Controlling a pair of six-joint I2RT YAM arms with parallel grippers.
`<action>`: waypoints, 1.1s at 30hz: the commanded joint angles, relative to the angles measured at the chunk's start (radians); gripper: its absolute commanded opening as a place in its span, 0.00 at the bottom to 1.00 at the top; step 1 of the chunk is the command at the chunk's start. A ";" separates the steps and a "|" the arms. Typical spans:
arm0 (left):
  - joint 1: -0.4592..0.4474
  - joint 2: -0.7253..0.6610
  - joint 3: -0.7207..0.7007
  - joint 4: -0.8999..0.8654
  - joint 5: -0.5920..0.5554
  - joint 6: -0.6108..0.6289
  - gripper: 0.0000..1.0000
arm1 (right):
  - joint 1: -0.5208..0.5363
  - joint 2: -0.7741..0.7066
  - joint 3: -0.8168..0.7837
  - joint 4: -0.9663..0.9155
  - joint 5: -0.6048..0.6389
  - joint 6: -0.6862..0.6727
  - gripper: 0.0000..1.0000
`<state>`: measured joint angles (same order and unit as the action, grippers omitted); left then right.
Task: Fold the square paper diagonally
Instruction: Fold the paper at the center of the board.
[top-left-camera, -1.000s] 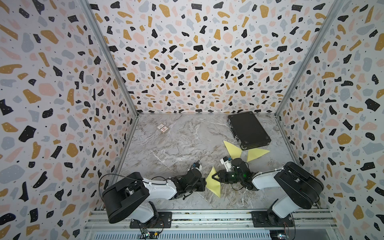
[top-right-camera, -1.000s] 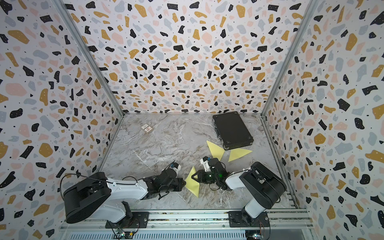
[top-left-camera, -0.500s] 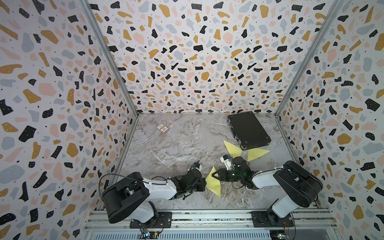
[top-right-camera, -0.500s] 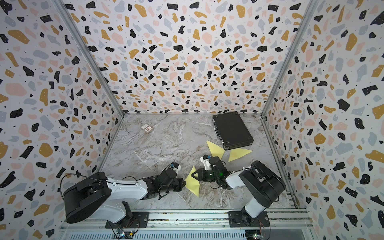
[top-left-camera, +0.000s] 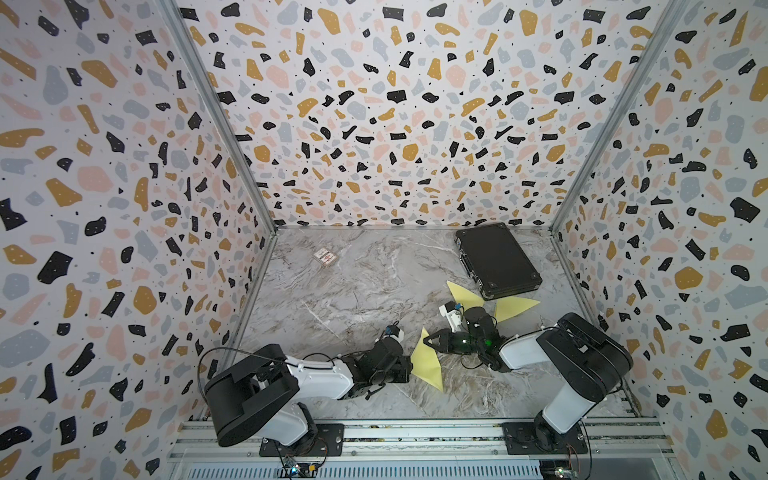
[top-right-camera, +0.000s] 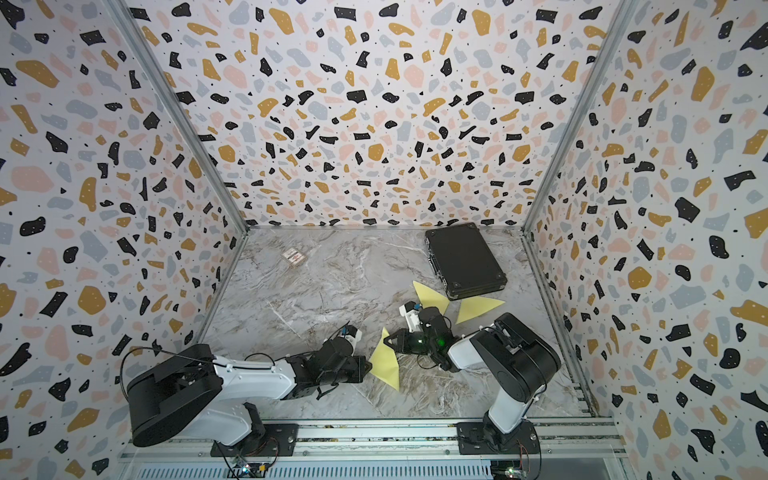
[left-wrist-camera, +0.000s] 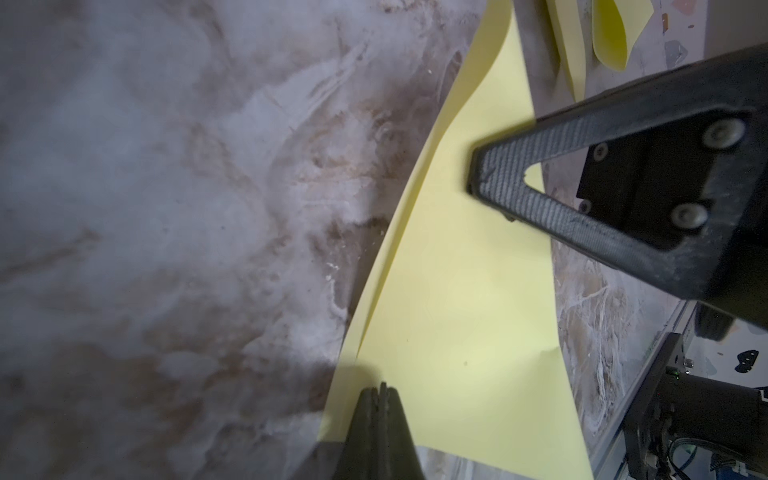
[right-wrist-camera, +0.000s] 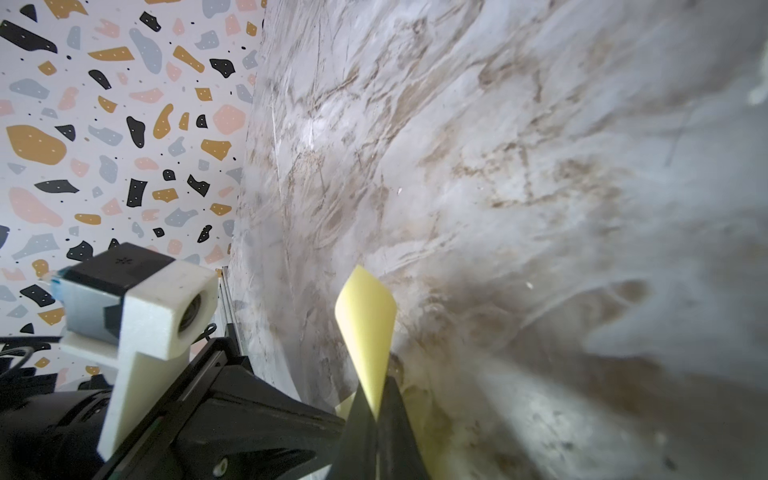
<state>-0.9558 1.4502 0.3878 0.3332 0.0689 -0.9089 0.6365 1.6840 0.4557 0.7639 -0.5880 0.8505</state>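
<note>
Near-centre on the bench I find the square paper, which I judge light and limp, best held at corners. Right pincer is clamped near its far corner; left pincer, closed, meets its left edge.

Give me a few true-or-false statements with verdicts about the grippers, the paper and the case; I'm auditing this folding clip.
1. The right gripper is shut on the yellow paper. True.
2. The left gripper hangs open above the paper. False: it is shut on the paper's edge.
3. The black case lies open. False: it is closed.
4. Two other yellow sheets lie next to the case. True.
</note>
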 joint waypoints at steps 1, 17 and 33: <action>0.001 0.076 -0.066 -0.254 -0.018 0.016 0.00 | -0.007 -0.005 0.026 0.030 0.002 -0.014 0.00; -0.002 0.066 -0.066 -0.253 -0.015 0.014 0.00 | -0.020 0.099 0.096 0.113 -0.012 0.018 0.21; -0.004 0.042 -0.053 -0.286 -0.024 0.016 0.00 | -0.044 0.141 0.142 0.100 -0.045 0.009 0.24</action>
<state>-0.9558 1.4437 0.3885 0.3401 0.0685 -0.9089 0.5953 1.8183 0.5755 0.8532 -0.6121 0.8696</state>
